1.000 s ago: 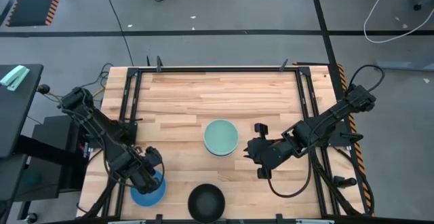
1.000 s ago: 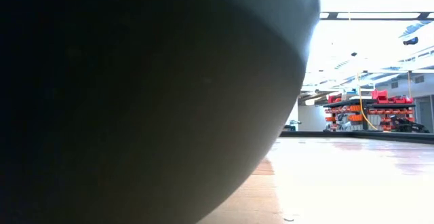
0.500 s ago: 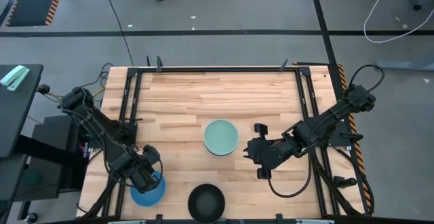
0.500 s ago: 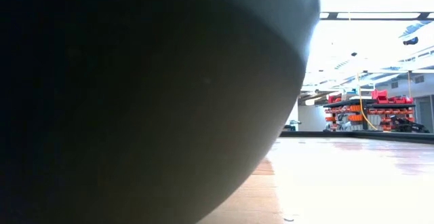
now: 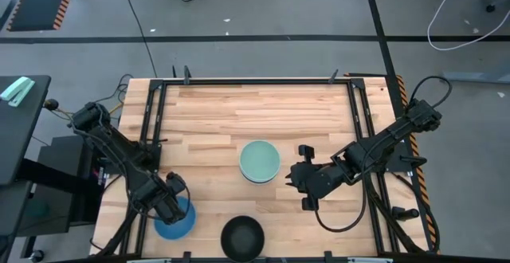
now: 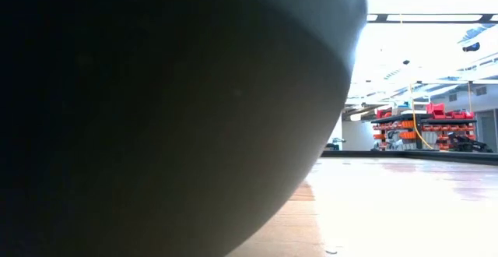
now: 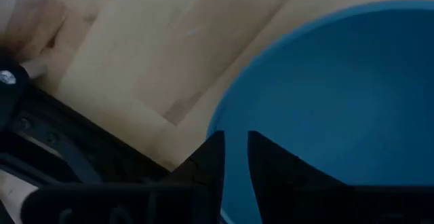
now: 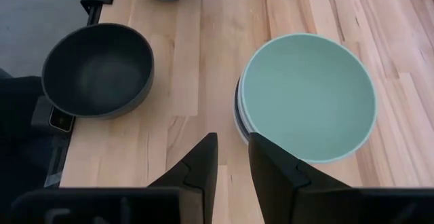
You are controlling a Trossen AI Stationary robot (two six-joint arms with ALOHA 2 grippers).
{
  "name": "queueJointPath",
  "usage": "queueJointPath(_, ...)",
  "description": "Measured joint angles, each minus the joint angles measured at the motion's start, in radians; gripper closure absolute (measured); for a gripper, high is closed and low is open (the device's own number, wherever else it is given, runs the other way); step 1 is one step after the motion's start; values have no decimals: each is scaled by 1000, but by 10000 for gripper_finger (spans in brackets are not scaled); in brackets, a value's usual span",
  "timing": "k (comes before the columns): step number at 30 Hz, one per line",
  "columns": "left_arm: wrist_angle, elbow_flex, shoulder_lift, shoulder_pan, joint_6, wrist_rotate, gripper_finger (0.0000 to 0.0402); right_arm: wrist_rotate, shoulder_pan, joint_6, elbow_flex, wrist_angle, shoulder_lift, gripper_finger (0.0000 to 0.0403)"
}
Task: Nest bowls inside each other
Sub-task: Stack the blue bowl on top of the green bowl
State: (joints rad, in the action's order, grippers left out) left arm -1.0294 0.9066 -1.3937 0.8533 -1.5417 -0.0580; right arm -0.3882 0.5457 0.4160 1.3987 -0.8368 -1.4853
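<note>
We see the left gripper (image 5: pixel 171 202) over the blue bowl's (image 5: pixel 177 222) rim at the table's (image 5: pixel 263 111) front left, fingers slightly parted, gripping nothing. Right gripper (image 5: pixel 301 177) waits spread beside the mint green bowl (image 5: pixel 260 160) stacked mid-table; black bowl (image 5: pixel 242 237) sits alone at the front edge.

One mint green bowl (image 5: pixel 260 160), one blue bowl (image 5: pixel 175 221), one black bowl (image 5: pixel 242 237)

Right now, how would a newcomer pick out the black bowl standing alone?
Start at the wooden table and go to its near edge, roughly midway along. The black bowl sits there between the blue bowl and the mint green bowl; it alone is dark and unstacked.
</note>
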Motion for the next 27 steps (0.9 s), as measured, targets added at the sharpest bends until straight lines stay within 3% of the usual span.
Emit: queueJointPath(27, -25, 4, 43, -28, 36, 13, 326, -1, 0, -8, 0, 2, 0, 311)
